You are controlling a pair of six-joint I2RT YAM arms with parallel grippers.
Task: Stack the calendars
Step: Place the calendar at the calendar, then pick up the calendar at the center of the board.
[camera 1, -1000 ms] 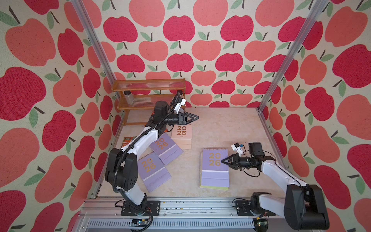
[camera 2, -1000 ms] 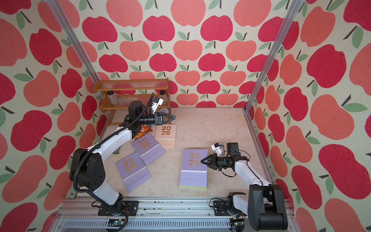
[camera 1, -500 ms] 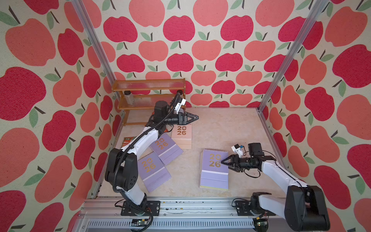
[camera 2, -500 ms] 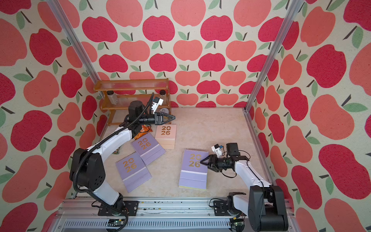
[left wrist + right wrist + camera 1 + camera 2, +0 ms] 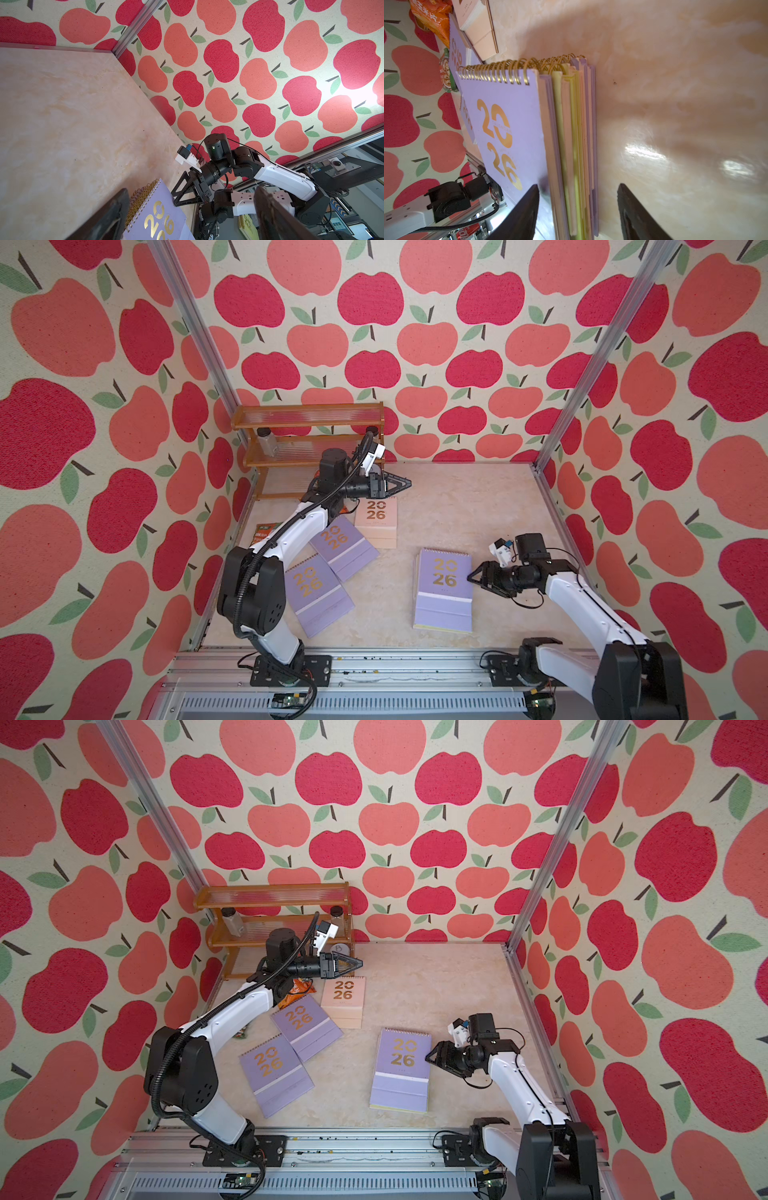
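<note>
Right wrist view looks along the side of the stack [image 5: 571, 145]: lilac, yellow-green and pink layers, gold spirals all at one end, topped by a lilac calendar [image 5: 508, 124]. The right gripper [image 5: 578, 184] has its jaws parted around that edge and grips nothing, which I read as a release after laying the top calendar down. In both top views the stack sits near and right of centre on the table [image 5: 478, 510]. The left gripper [image 5: 405, 485] hangs wide open and empty above the pink calendar [image 5: 376, 522] at far left, probably the next pick. Two lilac calendars [image 5: 343, 545] lie loose nearer on the left. Compared with a second ago, the right jaws stand much wider and have backed to the stack's right edge; the left arm has not moved.
</note>
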